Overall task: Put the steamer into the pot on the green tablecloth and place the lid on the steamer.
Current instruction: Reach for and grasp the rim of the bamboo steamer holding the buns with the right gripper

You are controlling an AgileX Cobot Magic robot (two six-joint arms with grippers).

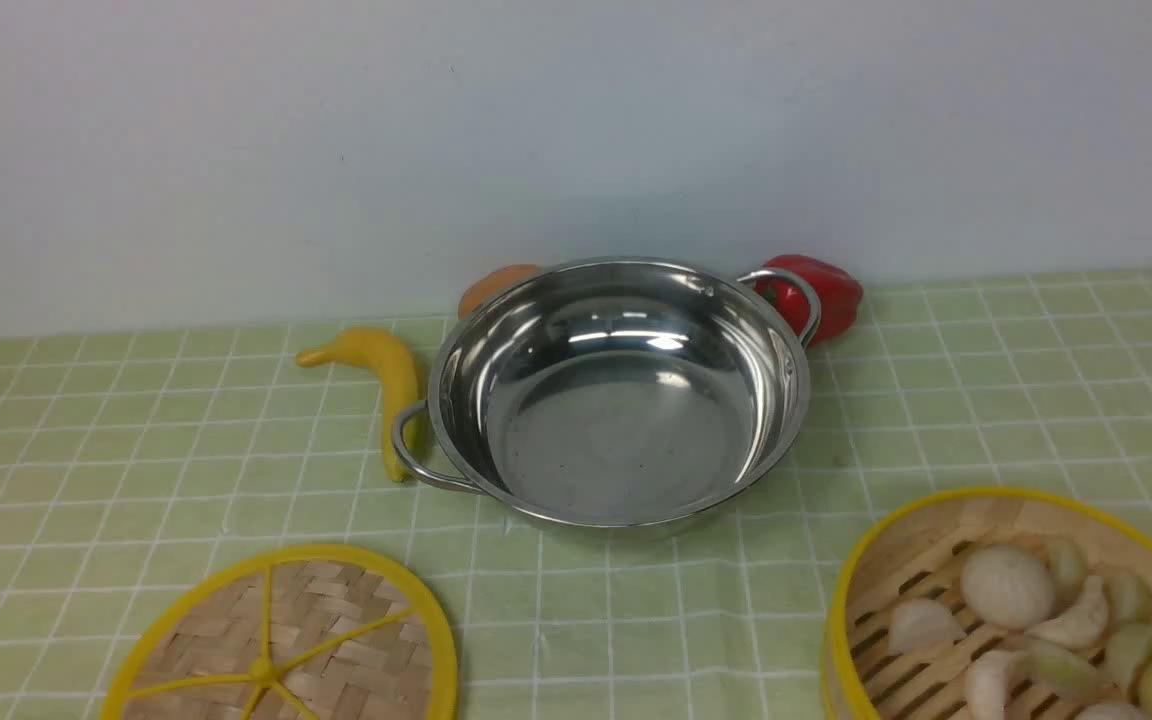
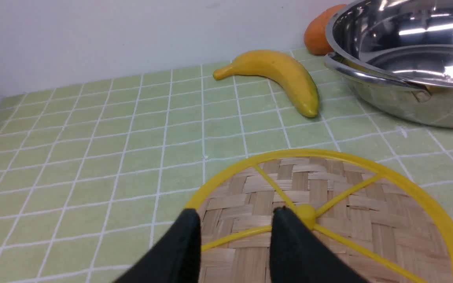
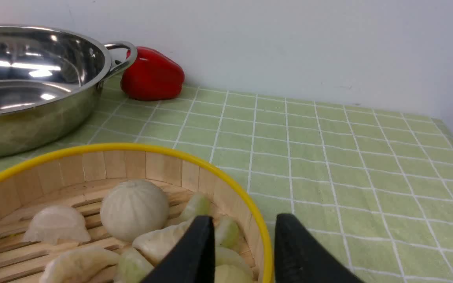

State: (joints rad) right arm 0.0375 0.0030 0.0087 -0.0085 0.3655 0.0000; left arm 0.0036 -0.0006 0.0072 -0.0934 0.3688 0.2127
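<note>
On the front view I have the empty pot [image 1: 626, 430] mid-cloth on the green tablecloth [image 1: 136, 430]. The lid [image 1: 326, 620] is at its 7 o'clock and the steamer [image 1: 911, 545], loaded with dumplings [image 1: 1071, 625], at its 4 o'clock. A banana [image 1: 391, 375] lies at 9 and a red pepper [image 1: 831, 295] at 1. The left wrist view shows my left gripper [image 2: 235, 212] spread over the lid, beside its knob [image 2: 307, 212]. On the right wrist view, the right gripper [image 3: 245, 217] is spread astride the steamer's yellow rim; I can't judge contact.

Bright, even overhead light, white glare streaks inside the pot [image 1: 626, 400], soft faint shadows, slightly hazy front view.
</note>
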